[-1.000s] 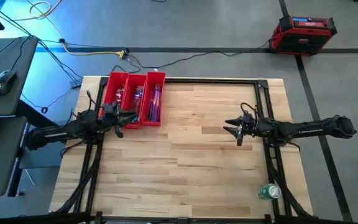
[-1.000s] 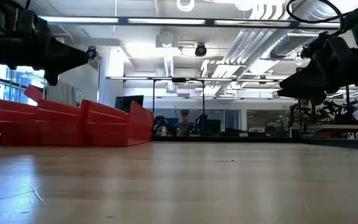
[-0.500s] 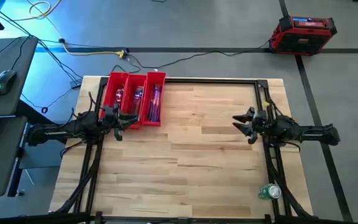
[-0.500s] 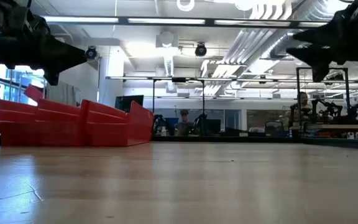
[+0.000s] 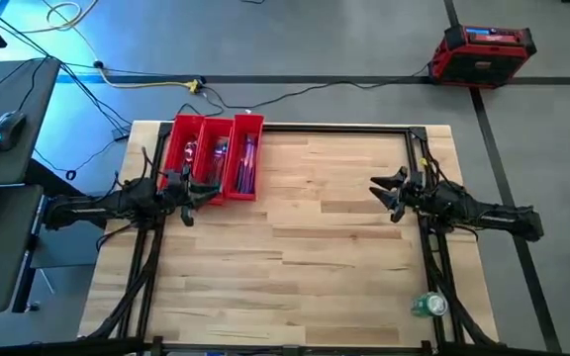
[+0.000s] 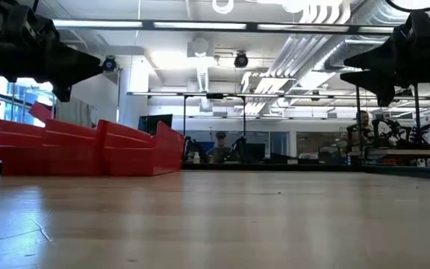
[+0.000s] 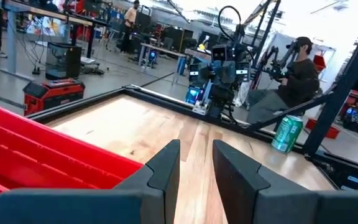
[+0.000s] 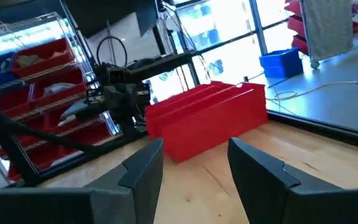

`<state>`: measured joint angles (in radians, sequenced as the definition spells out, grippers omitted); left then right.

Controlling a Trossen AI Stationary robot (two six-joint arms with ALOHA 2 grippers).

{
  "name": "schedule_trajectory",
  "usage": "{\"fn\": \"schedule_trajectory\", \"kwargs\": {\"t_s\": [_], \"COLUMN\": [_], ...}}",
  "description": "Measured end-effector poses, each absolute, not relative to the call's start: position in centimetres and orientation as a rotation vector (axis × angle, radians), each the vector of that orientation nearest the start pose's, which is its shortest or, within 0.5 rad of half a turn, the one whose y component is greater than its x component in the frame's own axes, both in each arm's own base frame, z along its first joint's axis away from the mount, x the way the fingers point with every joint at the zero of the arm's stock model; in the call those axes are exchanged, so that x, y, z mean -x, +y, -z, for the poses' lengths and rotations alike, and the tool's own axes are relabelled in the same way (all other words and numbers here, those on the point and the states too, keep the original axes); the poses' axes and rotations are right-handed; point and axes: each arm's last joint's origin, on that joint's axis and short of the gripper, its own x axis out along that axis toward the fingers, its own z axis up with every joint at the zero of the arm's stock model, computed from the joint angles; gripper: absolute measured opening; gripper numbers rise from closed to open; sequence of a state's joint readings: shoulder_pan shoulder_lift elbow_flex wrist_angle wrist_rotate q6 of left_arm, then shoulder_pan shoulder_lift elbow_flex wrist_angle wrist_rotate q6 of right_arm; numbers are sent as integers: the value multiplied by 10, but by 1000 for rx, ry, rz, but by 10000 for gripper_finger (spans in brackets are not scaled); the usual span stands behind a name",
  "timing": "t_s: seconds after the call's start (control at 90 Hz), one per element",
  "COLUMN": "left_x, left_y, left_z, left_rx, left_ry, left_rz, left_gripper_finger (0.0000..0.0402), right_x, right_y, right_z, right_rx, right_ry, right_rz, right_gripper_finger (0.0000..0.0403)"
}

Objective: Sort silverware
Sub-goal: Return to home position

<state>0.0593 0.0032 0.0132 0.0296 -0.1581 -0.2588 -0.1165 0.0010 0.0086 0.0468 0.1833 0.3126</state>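
Observation:
The silverware (image 5: 246,161) lies as slim purple-blue pieces inside the compartments of a red tray (image 5: 181,132) at the table's far left. In the low view the tray's wall (image 6: 88,153) hides the pieces. My left gripper (image 5: 204,193) hovers at the tray's near edge, its fingers slightly open and nothing between them (image 7: 196,163). My right gripper (image 5: 382,193) hangs open and empty above the table's right side, facing the tray (image 8: 204,118).
A green can (image 5: 428,305) stands at the table's near right corner. A black frame (image 5: 339,128) runs along the far edge and down both sides. Bare wood spans the middle. A person sits beyond the table (image 7: 297,68).
My right gripper has drawn back toward the table's right edge and risen, its arm folding in. My left gripper has stayed by the tray.

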Motion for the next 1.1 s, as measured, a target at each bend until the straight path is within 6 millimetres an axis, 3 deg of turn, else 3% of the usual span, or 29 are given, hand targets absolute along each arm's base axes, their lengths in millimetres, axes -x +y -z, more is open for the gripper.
{"fn": "schedule_trajectory", "kwargs": {"t_s": [0.422,0.589,0.7,1.1], "left_x": [-96,-96,-96,-96], "left_y": [10,10,10,10], "left_z": [-171,-170,-170,-170], "left_rx": [260,260,260,259], "left_ry": [-67,-66,-66,-66], "left_rz": [-212,-212,-212,-212], "left_gripper_finger": [76,76,76,76], "right_x": [-96,-95,-95,-95], "right_y": [-17,-17,-17,-17], "right_z": [-170,-171,-171,-171], "right_rx": [-308,-29,61,1], "right_ry": [-96,-56,-41,-51], "right_rz": [291,323,322,318], "right_gripper_finger": [169,169,169,169]}}
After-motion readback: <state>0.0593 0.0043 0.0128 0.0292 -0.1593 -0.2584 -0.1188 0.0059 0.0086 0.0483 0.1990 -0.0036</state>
